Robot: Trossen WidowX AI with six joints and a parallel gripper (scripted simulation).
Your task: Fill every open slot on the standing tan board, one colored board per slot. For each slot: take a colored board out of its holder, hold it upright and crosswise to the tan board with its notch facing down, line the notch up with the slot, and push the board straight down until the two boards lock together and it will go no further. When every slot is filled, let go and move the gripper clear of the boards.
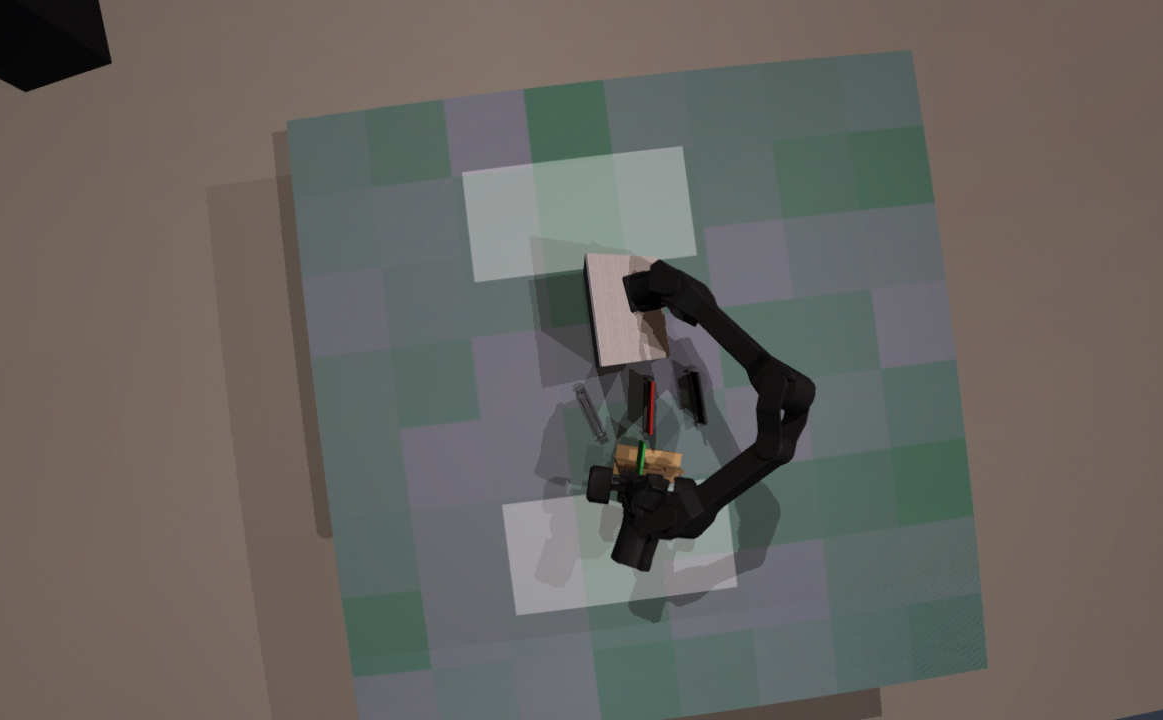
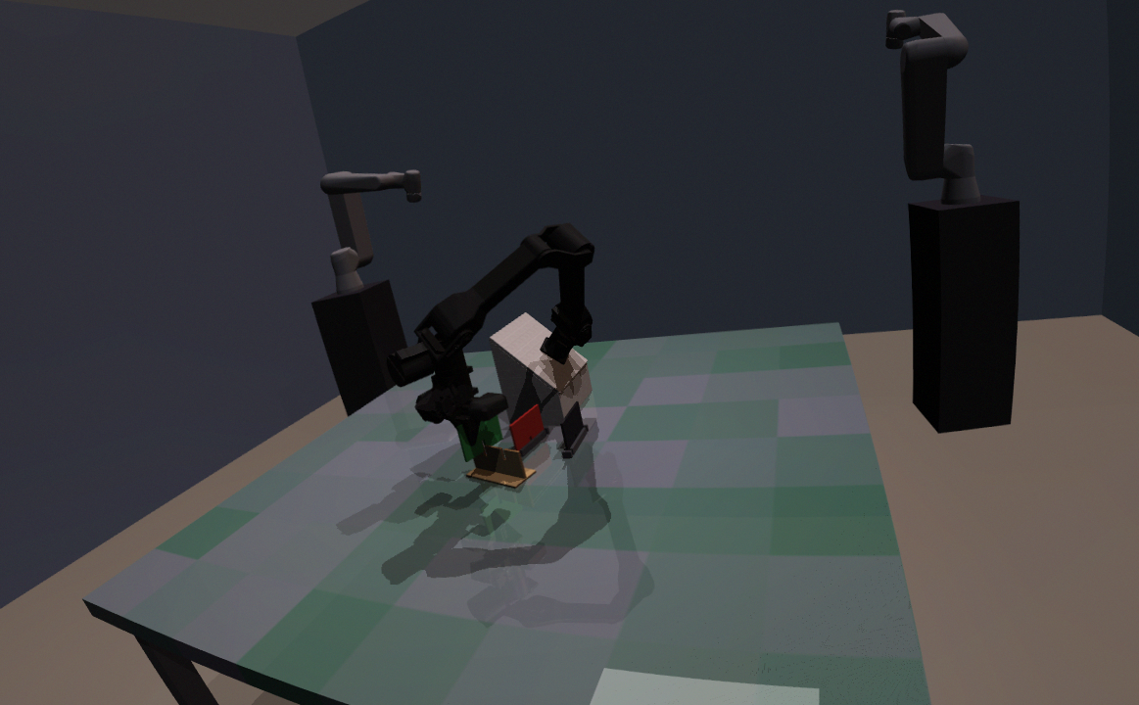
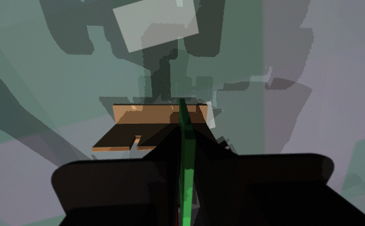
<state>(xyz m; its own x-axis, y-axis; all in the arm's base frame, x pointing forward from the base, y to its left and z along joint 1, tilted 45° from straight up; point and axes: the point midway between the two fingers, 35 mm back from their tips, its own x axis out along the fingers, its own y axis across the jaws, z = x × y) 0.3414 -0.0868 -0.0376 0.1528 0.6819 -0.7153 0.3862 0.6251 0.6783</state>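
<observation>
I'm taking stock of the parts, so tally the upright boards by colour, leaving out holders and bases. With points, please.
Green board (image 1: 641, 456) (image 2: 468, 444) (image 3: 188, 157): 1
Red board (image 1: 652, 407) (image 2: 527, 428) (image 3: 177, 217): 1
Black board (image 1: 698, 396) (image 2: 571, 426): 1
Tan board (image 1: 664, 467) (image 2: 510, 461) (image 3: 116, 138): 1
Total: 4

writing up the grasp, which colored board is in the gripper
The green board, upright between the fingers; the red board stands apart from the gripper.
</observation>
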